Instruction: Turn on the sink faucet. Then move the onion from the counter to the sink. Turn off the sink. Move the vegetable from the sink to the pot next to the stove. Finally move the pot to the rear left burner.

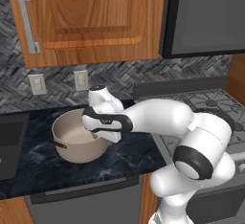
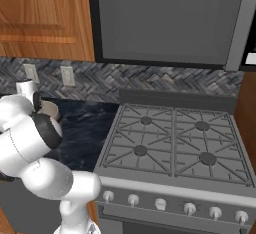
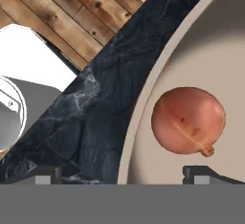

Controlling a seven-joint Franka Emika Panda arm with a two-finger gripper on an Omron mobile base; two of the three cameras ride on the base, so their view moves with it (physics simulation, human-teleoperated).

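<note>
A wooden upper cabinet with a metal bar handle is hanging above a grey herringbone backsplash, which is carrying two wall outlets. A dark microwave is hanging alongside.

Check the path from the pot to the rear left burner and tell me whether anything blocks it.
Nothing visible does. The pot sits on the counter left of the stove, the onion inside it. The grates, including the rear left burner, carry nothing. The open gripper straddles the pot's rim.
</note>
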